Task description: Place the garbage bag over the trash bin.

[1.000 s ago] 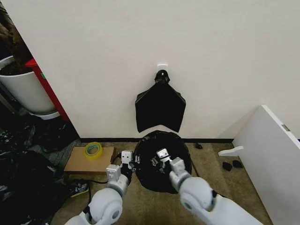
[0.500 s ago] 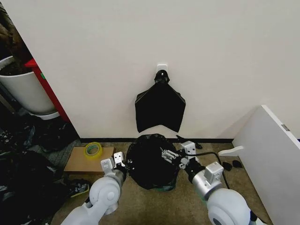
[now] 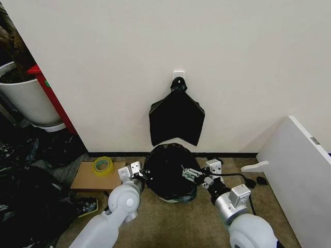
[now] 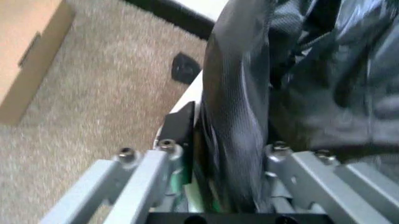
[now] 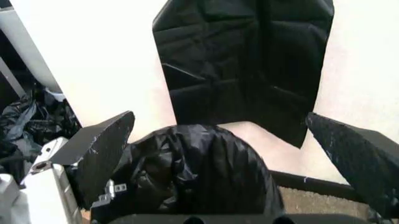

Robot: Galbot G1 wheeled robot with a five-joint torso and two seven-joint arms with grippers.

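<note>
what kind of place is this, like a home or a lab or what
Probably an indoor test corner or storeroom, not a tidy home: brown carpet against a bare white wall, a roll of tape on a cardboard box, and heaps of black plastic beside a large white tub.

trash bin (image 3: 178, 199): mostly hidden under garbage bag (image 3: 166, 170) | left end effector (image 3: 138, 174): fingertips hidden by film
</note>
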